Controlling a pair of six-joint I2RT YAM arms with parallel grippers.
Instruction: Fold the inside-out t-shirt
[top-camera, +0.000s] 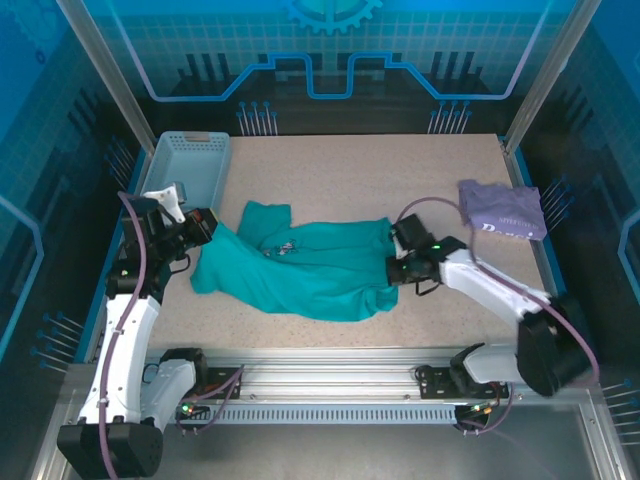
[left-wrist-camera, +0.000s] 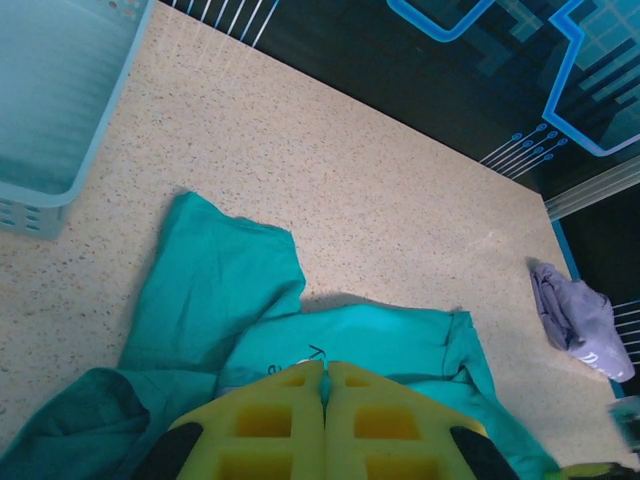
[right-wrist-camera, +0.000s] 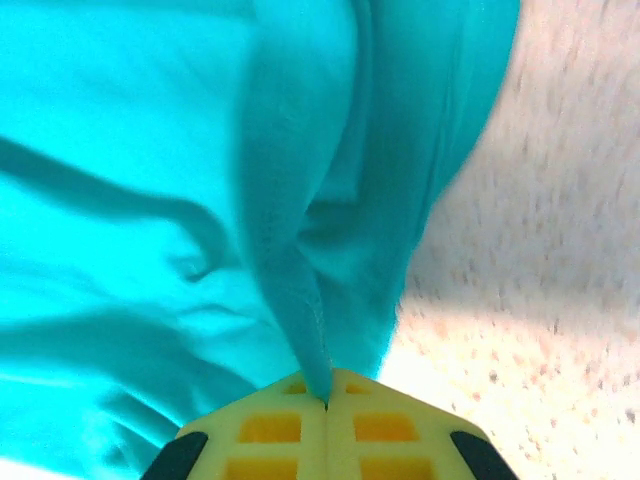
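Note:
The inside-out t-shirt (top-camera: 300, 265), teal-green and rumpled, lies stretched across the middle of the table, one sleeve pointing toward the back. My left gripper (top-camera: 205, 232) sits at its left end. In the left wrist view the yellow jaws (left-wrist-camera: 325, 365) are shut with a sliver of teal cloth (left-wrist-camera: 220, 290) pinched between them. At the shirt's right edge my right gripper (top-camera: 392, 268) is shut too. The right wrist view has a ridge of the cloth (right-wrist-camera: 290, 270) running down into that gripper's closed tips (right-wrist-camera: 325, 390).
A pale blue basket (top-camera: 190, 160) stands at the back left, close to the left arm, and its corner shows in the left wrist view (left-wrist-camera: 50, 100). A lavender-purple folded garment (top-camera: 500, 208) lies at the right edge. Bare speckled tabletop (top-camera: 380, 170) stretches behind the shirt.

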